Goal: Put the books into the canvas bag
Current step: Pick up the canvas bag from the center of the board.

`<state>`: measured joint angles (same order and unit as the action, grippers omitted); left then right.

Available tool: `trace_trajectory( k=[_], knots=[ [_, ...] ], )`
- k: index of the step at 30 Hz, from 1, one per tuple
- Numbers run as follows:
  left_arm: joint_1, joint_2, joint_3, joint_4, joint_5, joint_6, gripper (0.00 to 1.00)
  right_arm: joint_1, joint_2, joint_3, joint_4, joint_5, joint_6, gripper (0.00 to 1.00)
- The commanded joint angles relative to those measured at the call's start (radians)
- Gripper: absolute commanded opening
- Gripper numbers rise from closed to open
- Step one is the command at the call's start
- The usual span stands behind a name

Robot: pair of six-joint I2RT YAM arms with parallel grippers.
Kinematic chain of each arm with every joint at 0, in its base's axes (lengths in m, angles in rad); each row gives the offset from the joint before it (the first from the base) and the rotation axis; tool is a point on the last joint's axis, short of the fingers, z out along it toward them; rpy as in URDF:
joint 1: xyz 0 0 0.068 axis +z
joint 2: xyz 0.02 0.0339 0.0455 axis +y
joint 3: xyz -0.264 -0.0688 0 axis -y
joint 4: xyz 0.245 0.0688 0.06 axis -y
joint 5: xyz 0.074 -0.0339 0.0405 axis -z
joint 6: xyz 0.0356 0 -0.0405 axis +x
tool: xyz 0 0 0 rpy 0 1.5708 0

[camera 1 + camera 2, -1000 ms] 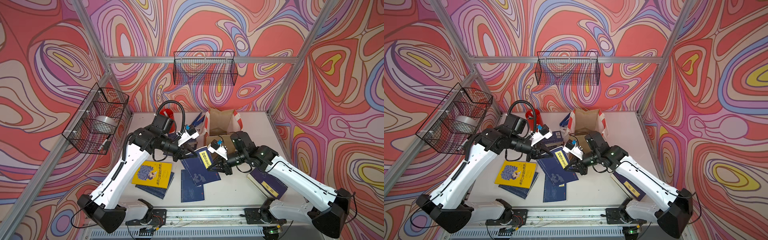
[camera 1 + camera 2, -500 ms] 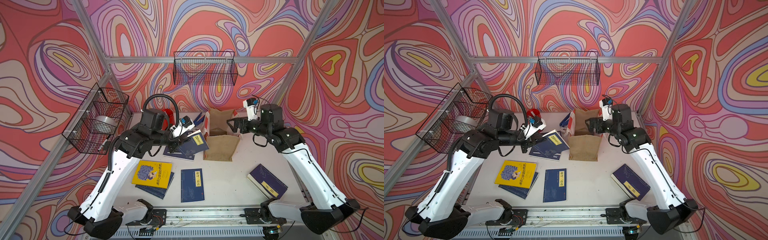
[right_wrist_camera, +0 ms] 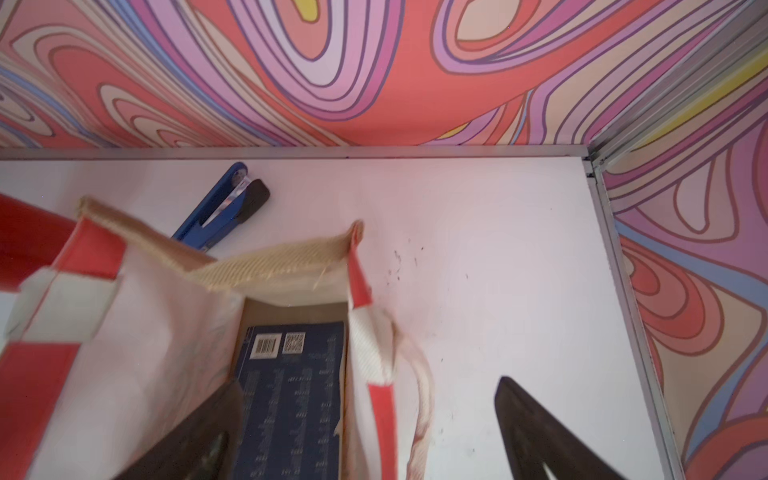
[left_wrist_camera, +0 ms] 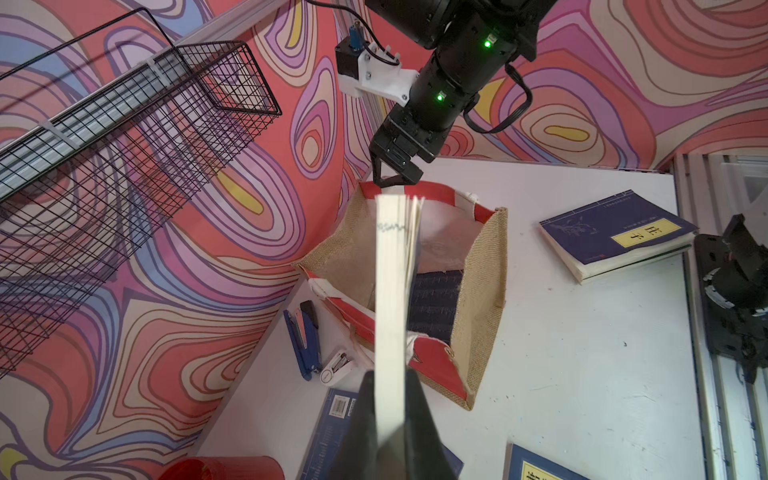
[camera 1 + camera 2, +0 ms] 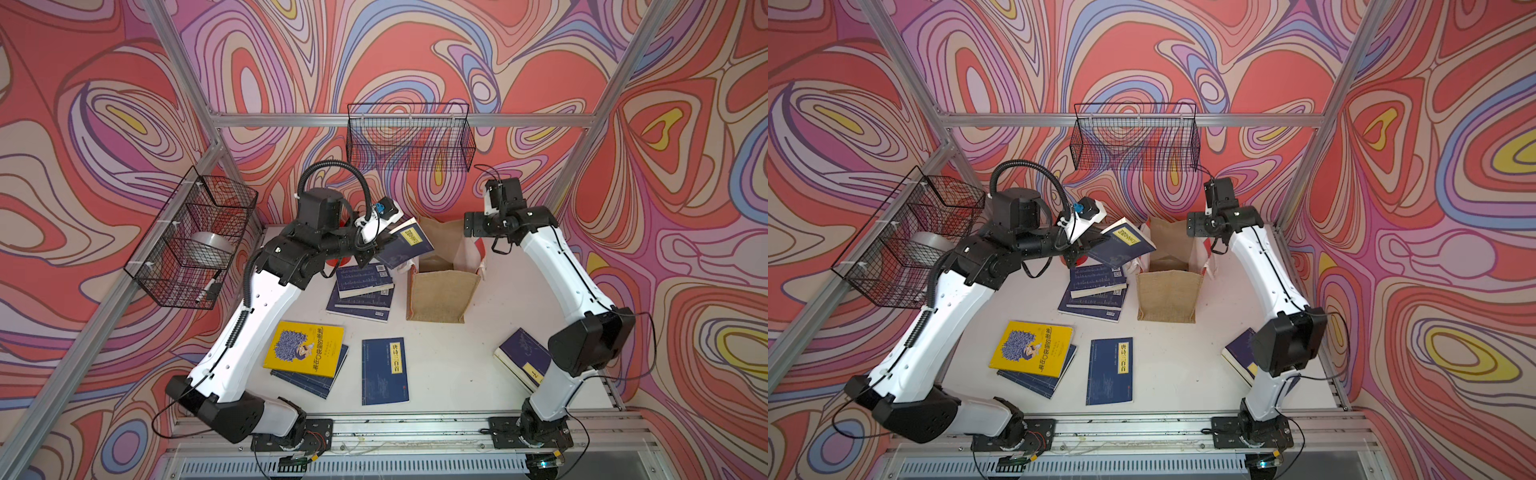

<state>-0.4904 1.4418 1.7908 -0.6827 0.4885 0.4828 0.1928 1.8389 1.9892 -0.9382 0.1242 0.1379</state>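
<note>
Navy book clamped between left jaws hangs over canvas bag rim.

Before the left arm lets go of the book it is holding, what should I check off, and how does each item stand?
1. Grip: left jaws shut on the held book: ok.
2. The canvas bag stands upright with its mouth open: ok.
3. Room inside: one navy book is already in there, with space left beside it: ok.
4. Held book above the opening: in both top views it hangs by the rim on the left arm's side, not over the mouth: not ok.
5. Right jaws are open above the bag's side wall; they do not steady it: not ok.
</note>
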Motion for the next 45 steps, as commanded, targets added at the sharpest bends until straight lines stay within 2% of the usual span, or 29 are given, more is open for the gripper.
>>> trace_trajectory(
  k=[1, 6, 12, 15, 18, 20, 23, 27, 30, 34, 37, 45],
  knots=[
    [0.004, 0.003, 0.022, 0.155, 0.026, -0.025, 0.00, -0.052, 0.115, 0.120, -0.065, -0.098, -0.059, 0.90],
    [0.003, 0.047, 0.064, 0.161, 0.017, -0.021, 0.00, -0.093, 0.167, 0.149, -0.066, -0.237, -0.094, 0.76],
    [0.004, 0.134, 0.148, 0.187, 0.059, -0.039, 0.00, -0.103, 0.213, 0.168, -0.059, -0.325, -0.103, 0.57],
    [0.002, 0.194, 0.186, 0.202, 0.095, -0.068, 0.00, -0.104, 0.226, 0.167, -0.035, -0.375, -0.105, 0.42],
    [0.000, 0.238, 0.193, 0.232, 0.120, -0.100, 0.00, -0.104, 0.217, 0.146, -0.003, -0.401, -0.105, 0.14],
    [-0.003, 0.259, 0.193, 0.246, 0.131, -0.109, 0.00, -0.104, 0.216, 0.143, -0.004, -0.410, -0.113, 0.02],
    [-0.005, 0.286, 0.195, 0.252, 0.150, -0.112, 0.00, -0.104, 0.193, 0.114, 0.019, -0.438, -0.122, 0.00],
    [-0.022, 0.301, 0.199, 0.240, 0.160, -0.105, 0.00, -0.104, 0.092, -0.026, 0.153, -0.492, -0.134, 0.00],
    [-0.039, 0.292, 0.199, 0.207, 0.156, -0.081, 0.00, -0.103, 0.007, -0.126, 0.252, -0.534, -0.137, 0.00],
    [-0.056, 0.261, 0.184, 0.153, 0.171, -0.047, 0.00, -0.104, -0.051, -0.170, 0.290, -0.548, -0.129, 0.00],
    [-0.068, 0.218, 0.137, 0.157, 0.181, -0.038, 0.00, -0.103, -0.061, -0.171, 0.284, -0.561, -0.130, 0.00],
    [-0.103, 0.138, -0.048, 0.285, 0.061, -0.046, 0.00, -0.100, -0.168, -0.248, 0.323, -0.651, -0.152, 0.00]
  ],
)
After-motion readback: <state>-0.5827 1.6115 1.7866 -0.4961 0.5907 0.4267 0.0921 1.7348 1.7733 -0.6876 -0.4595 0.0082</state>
